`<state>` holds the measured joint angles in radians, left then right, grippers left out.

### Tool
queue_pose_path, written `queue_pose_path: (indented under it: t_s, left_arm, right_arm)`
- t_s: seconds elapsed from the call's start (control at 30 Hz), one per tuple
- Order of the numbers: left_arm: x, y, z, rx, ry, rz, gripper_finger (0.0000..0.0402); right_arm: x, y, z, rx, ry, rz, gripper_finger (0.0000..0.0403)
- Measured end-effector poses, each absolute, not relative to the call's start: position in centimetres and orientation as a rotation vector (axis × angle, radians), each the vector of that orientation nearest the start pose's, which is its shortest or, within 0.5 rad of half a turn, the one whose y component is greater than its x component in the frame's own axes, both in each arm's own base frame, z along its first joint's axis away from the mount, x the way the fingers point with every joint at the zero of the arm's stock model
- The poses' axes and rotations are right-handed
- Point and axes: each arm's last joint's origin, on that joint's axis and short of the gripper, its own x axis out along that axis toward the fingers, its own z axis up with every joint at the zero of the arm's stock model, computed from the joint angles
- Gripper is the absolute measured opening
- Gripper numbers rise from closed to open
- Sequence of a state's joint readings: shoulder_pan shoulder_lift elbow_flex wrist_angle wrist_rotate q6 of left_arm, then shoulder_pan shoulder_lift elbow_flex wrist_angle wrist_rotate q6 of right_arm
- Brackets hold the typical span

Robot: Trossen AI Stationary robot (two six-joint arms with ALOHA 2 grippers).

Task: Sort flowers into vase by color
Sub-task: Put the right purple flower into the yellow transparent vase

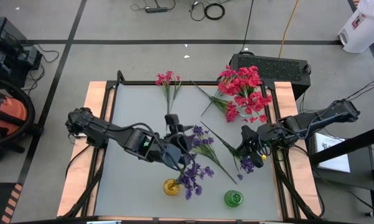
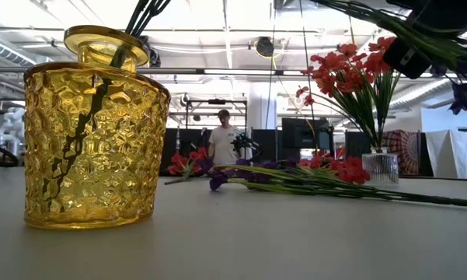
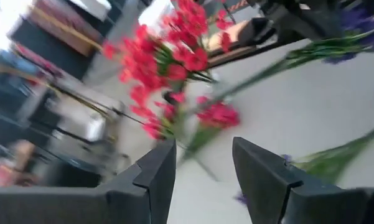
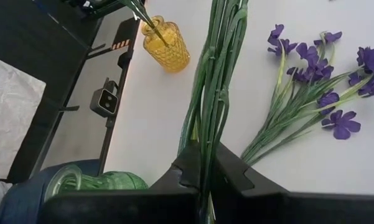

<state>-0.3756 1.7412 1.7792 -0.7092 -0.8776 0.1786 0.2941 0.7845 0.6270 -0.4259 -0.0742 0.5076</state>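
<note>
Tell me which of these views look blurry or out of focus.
Left wrist view: motion-smeared, the red flowers and background streaked. Low view: the yellow vase up close is sharp, the room behind softer. High view and right wrist view: crisp, the green stems clear.

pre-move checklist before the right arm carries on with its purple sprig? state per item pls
1. Right gripper shut on purple sprig: ok.
2. Left gripper open, holding nothing: ok.
3. Yellow vase upright, purple flowers already in it: ok.
4. Green vase upright, no stems in it: ok.
5. Left arm clear of the yellow vase, not crowding it: ok.
6. Loose purple flowers lying on the table in between: not ok.
</note>
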Motion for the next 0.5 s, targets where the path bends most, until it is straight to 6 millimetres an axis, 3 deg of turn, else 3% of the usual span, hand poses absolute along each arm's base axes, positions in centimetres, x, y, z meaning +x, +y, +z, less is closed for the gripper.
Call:
queue_pose_path:
  t_s: [0.27,0.5]
  left_arm:
    - [36.5,-9.0,39.2,0.854,0.662,0.428,0.0167]
    - [36.9,-7.0,39.3,1.167,0.788,0.377,0.0167]
  right_arm:
    - [16.0,4.9,26.1,0.417,0.599,0.156,0.0006]
    - [16.7,4.3,27.1,0.473,0.467,0.105,0.0006]
